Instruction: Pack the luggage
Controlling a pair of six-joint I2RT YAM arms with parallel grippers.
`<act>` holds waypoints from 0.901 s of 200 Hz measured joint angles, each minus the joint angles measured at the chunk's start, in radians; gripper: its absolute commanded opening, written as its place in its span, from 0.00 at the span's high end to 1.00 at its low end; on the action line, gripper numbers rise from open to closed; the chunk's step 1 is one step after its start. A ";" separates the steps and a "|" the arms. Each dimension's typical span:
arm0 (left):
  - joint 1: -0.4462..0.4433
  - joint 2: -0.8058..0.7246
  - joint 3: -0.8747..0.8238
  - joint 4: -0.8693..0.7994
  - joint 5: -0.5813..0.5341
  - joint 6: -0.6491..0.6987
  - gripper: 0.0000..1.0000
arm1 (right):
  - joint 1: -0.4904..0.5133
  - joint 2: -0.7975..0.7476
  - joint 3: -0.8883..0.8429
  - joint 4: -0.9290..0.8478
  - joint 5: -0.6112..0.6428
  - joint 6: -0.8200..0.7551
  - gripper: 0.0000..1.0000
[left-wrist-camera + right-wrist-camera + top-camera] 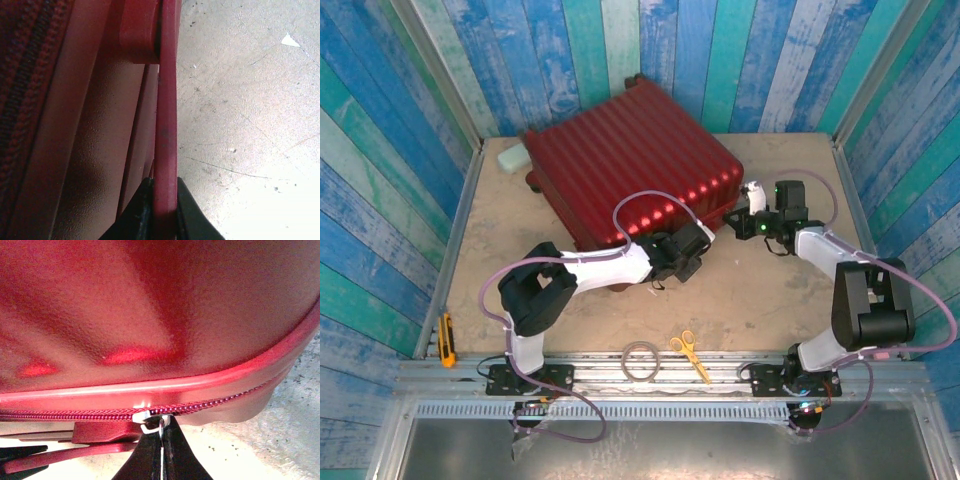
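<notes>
Table (500, 270): tan surface, scuffed and scratched. Far left corner: one pale green-white block (513, 158), lying flat. Near edge, centre: one grey ring (641, 360), lying flat. Just to its right: yellow-handled scissors (690, 355), blades pointing toward the near edge. Just inside the left edge, by the near corner: a yellow-and-black cutter-like item (446, 340). Blue and teal plank walls (380, 150) on three sides.

The large red ribbed hard-shell suitcase (640, 165) has a glossy, finely grained plastic shell, its zipper (65, 415) carries a shiny silvery metal pull (159, 426), its flat red plastic handle (166, 125) looks smooth, and the pale tabletop (250, 125) under it is matt and scratched.
</notes>
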 measured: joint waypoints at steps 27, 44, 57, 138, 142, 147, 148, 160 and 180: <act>0.000 0.000 0.000 0.001 0.000 0.000 1.00 | 0.000 -0.002 0.008 -0.021 0.023 0.006 0.99; 0.000 0.000 0.000 0.001 0.000 0.000 1.00 | 0.003 -0.008 0.016 -0.040 0.058 0.020 0.99; 0.000 -0.001 -0.001 0.002 0.000 0.001 1.00 | 0.007 -0.013 0.027 -0.058 0.097 0.035 0.99; 0.001 -0.030 -0.056 0.076 0.015 0.026 1.00 | -0.066 0.071 0.183 -0.198 0.100 0.056 1.00; 0.001 -0.034 -0.063 0.087 0.018 0.029 1.00 | -0.071 0.082 0.200 -0.216 0.091 0.045 1.00; 0.001 -0.040 -0.073 0.101 0.020 0.032 1.00 | -0.076 0.095 0.219 -0.235 0.082 0.037 0.99; 0.001 -0.041 -0.075 0.103 0.021 0.034 1.00 | -0.077 0.097 0.222 -0.239 0.081 0.034 1.00; -0.003 -0.055 -0.101 0.135 0.026 0.046 1.00 | -0.086 0.126 0.274 -0.291 0.067 0.007 1.00; -0.011 -0.084 -0.142 0.153 0.028 0.062 1.00 | -0.088 0.169 0.348 -0.360 0.063 -0.065 1.00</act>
